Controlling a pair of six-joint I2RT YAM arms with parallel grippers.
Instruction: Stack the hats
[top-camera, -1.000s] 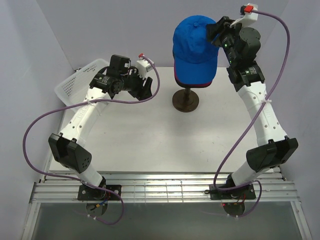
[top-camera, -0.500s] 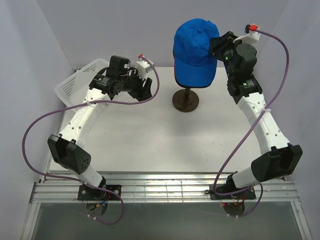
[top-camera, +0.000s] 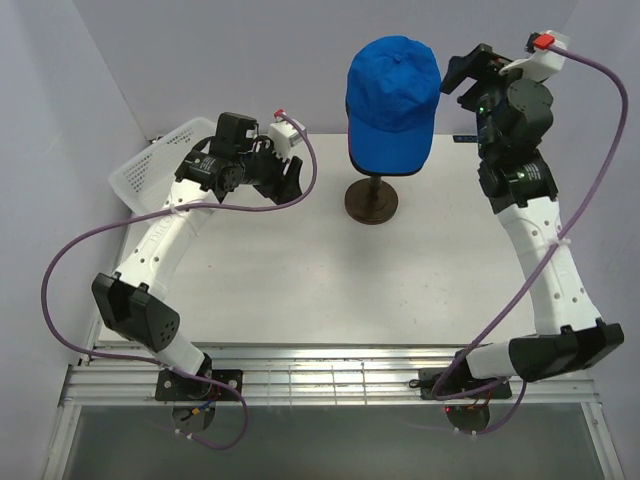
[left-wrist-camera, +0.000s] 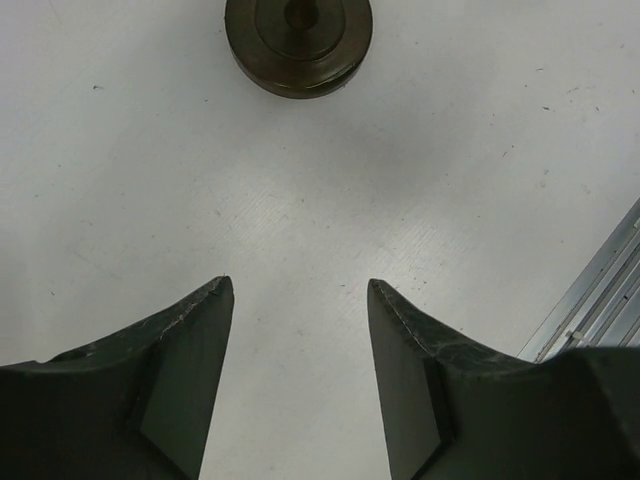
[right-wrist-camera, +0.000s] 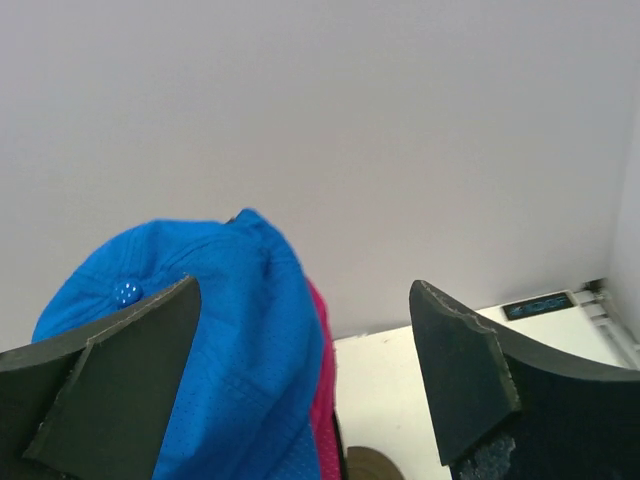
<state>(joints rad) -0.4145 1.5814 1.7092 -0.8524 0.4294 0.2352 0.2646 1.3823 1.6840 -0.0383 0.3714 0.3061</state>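
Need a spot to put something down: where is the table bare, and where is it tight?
Bare: the wide table middle between the left arm and right arm, from the stand base forward to the rails. Tight: back-left corner, by the basket, and around the blue cap.

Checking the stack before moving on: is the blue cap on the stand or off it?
On: the blue cap sits over the stand, magenta cap showing beneath it.
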